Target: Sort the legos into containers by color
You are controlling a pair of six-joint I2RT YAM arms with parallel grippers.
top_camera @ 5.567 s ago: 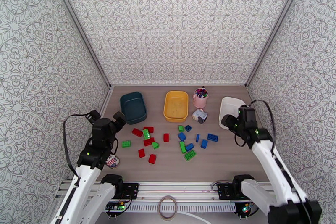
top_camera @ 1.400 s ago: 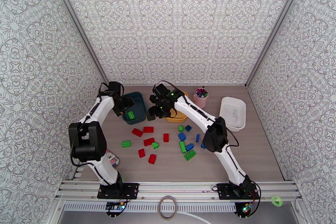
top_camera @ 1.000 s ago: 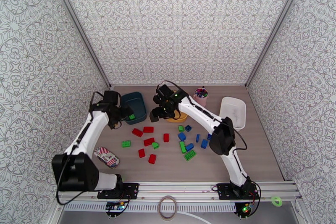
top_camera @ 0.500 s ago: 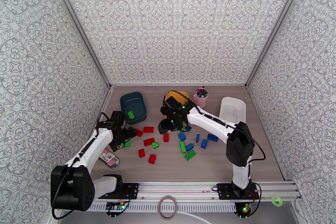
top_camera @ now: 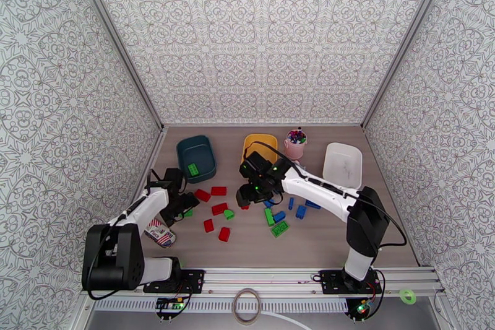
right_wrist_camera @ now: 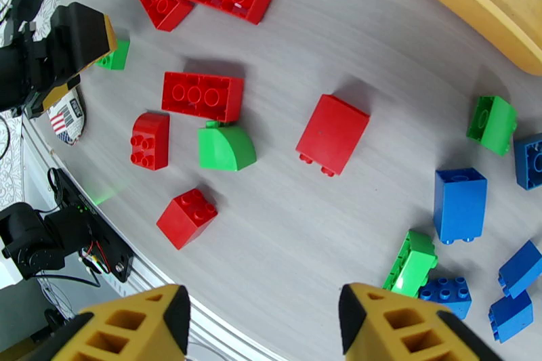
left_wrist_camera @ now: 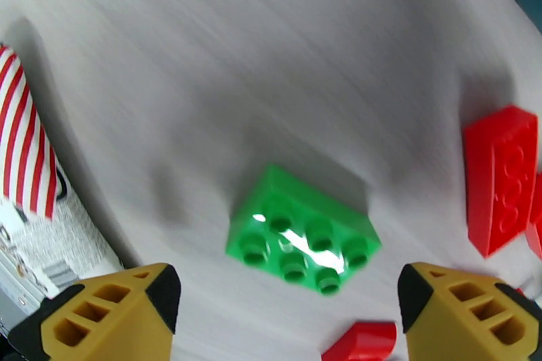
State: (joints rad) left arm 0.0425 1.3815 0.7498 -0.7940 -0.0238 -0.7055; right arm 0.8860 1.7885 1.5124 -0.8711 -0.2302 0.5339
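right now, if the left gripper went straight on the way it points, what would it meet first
Most likely the green six-stud lego, lying flat on the table nearly centred between the open fingers of the left gripper. Depth is unclear, but nothing shows in between.

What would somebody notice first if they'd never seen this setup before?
A scatter of red, green and blue legos covers the middle of the table, the open right fingers hovering above the red ones. In the left wrist view a green brick lies studs up in front of the open left fingers, and one green lego already sits in the teal tub at far left.
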